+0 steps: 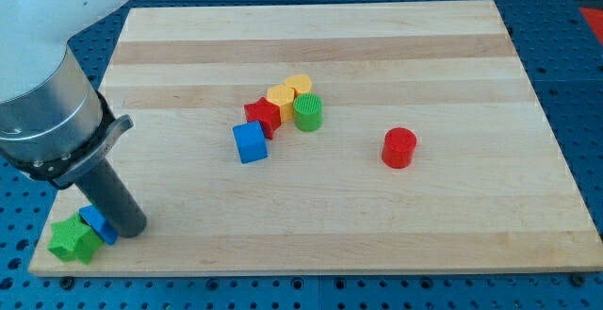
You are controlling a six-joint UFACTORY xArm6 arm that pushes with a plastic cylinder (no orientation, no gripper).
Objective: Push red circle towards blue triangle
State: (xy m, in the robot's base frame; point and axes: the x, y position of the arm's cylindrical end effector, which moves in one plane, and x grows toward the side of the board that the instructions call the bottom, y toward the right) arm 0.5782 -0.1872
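Observation:
The red circle (pixel 399 147) stands alone on the right half of the wooden board (pixel 377 46). A blue block (pixel 95 223) lies at the bottom left corner, partly hidden behind my rod, so its shape is unclear. It touches a green block (pixel 74 240). A blue cube (pixel 250 142) lies near the board's middle. My tip (pixel 131 230) rests at the bottom left, right beside the hidden blue block and far to the left of the red circle.
A cluster sits left of centre: a red block (pixel 263 117), two yellow blocks (pixel 281 96) (pixel 299 85) and a green circle (pixel 307 112). The arm's grey body (pixel 47 112) covers the board's left edge.

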